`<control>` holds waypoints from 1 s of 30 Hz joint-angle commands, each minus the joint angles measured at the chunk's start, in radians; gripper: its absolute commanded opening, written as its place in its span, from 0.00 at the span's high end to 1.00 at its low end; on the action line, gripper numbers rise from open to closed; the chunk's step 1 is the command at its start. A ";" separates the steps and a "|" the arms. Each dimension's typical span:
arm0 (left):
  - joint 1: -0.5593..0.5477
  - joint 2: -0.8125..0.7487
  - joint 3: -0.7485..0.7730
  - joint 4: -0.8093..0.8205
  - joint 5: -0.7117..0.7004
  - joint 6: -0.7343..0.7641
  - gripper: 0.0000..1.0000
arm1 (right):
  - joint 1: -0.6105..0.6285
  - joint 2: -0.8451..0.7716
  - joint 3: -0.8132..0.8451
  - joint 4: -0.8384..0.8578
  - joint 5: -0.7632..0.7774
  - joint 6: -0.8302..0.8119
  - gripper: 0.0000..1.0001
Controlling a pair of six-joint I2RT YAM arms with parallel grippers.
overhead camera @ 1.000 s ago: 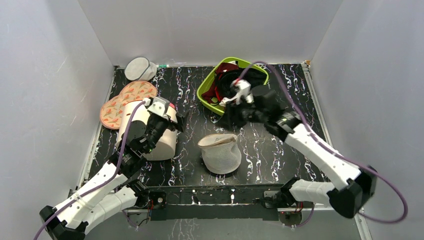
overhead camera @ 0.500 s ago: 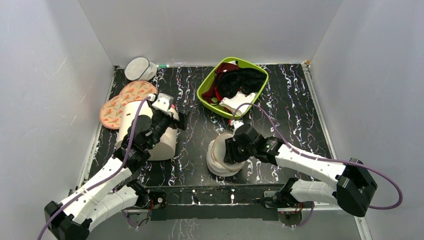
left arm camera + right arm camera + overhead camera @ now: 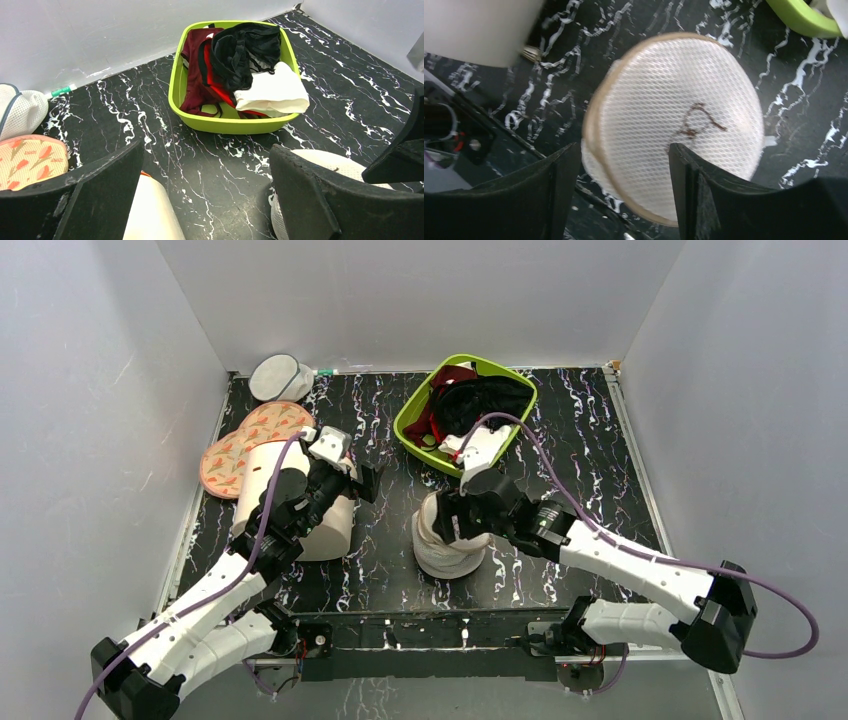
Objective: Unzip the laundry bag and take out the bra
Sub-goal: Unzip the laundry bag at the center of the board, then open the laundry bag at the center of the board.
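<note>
The laundry bag is a small off-white mesh pouch with a tan rim, near the front middle of the table. It fills the right wrist view and peeks past a finger in the left wrist view. My right gripper hovers over it, open, its fingers either side of the bag's near rim. My left gripper is open and empty to the bag's left. An orange patterned mesh bag lies flat at the far left.
A large cream cylinder with a red rim lies under my left arm. A green basket of dark red, black and white clothes stands behind the bag. A greyer mesh pouch rests at the back left.
My right arm swung from the green basket down to the laundry bag, leaving the black garment in the basket. The bag shifted and changed shape. My left gripper edged right.
</note>
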 commanded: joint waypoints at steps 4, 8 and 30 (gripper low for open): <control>0.009 -0.007 0.026 0.017 0.029 -0.015 0.05 | 0.104 0.153 0.222 -0.101 0.161 0.075 0.32; 0.010 -0.023 0.026 0.007 0.008 -0.007 0.04 | 0.139 0.229 0.295 -0.156 0.282 0.068 0.35; 0.009 -0.008 0.024 0.011 0.051 -0.010 0.02 | 0.161 0.292 0.353 -0.219 0.438 0.087 0.95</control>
